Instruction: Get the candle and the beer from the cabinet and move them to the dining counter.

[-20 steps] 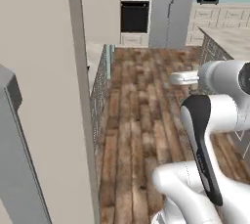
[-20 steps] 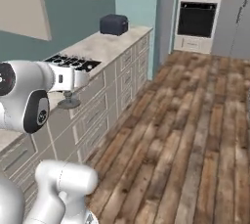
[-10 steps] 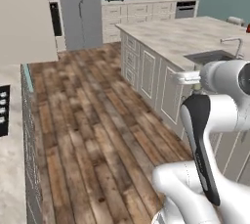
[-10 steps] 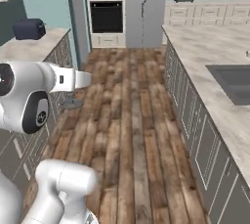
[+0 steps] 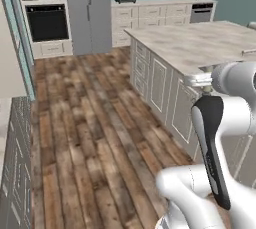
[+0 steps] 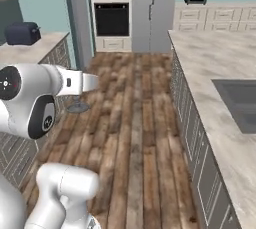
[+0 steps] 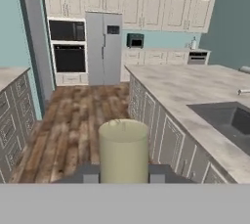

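My gripper [image 7: 123, 174] is shut on the candle [image 7: 123, 145], a beige cylinder standing between the two dark fingertips [image 7: 90, 174]. Its dark round holder [image 6: 76, 107] hangs under the hand, above the wooden floor. The dining counter [image 7: 180, 86], a marbled island with an inset dark sink [image 7: 224, 118], lies ahead and to the right of the hand. The same dining counter [image 5: 200, 43] runs along the right, and my hand [image 5: 200, 79] is over the floor to its left. A beige panel [image 5: 10, 58] at the left edge looks like a door of the cabinet. The beer is out of view.
A narrower marbled worktop [image 6: 30, 48] with drawers and a dark toaster [image 6: 22, 33] stands to the left. A wall oven [image 6: 111, 18] and a grey fridge [image 6: 155, 8] close the far end. Wooden floor [image 6: 135, 123] runs between worktop and island.
The whole picture has swung: the base has turned from the worktop and cabinet door towards the island. The candle stays in the grip, and the arm's pose looks unchanged.
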